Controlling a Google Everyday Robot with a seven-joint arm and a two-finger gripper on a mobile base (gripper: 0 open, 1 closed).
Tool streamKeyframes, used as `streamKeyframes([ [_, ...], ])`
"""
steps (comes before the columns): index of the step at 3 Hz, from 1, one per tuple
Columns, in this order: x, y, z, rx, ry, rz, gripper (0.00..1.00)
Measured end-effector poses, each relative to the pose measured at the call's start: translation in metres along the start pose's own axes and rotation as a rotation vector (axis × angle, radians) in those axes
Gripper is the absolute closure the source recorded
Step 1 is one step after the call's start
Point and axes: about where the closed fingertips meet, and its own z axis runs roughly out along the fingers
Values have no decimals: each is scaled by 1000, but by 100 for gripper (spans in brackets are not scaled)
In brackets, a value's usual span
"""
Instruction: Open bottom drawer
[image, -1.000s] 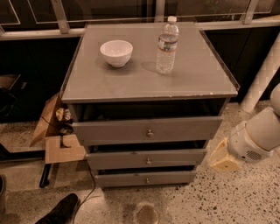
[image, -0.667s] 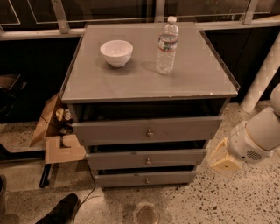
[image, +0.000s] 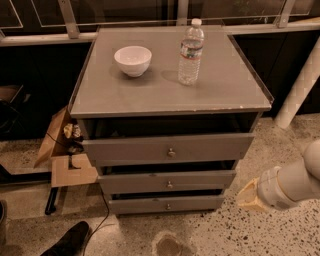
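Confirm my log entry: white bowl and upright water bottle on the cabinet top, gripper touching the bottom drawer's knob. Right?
Not quite. In the camera view the gripper hangs clear of the bottom drawer, off the cabinet's front right corner in the picture, apart from the knob. The white bowl and upright water bottle do stand on the cabinet top.

Three grey drawers (image: 171, 152) (image: 169, 184) (image: 168, 205), one bowl (image: 133, 60), one water bottle (image: 190, 52), one gripper (image: 251, 196) at lower right.

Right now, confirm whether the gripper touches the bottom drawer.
No, the gripper hangs off to the right, apart from the bottom drawer.
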Motion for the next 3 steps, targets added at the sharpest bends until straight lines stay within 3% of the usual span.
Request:
streamKeyframes([
  [1,33,-16,61,30,-76,8,100],
  [2,59,-31,131,-3,-140,54,100],
  [3,83,-28,210,-95,-159,114,100],
])
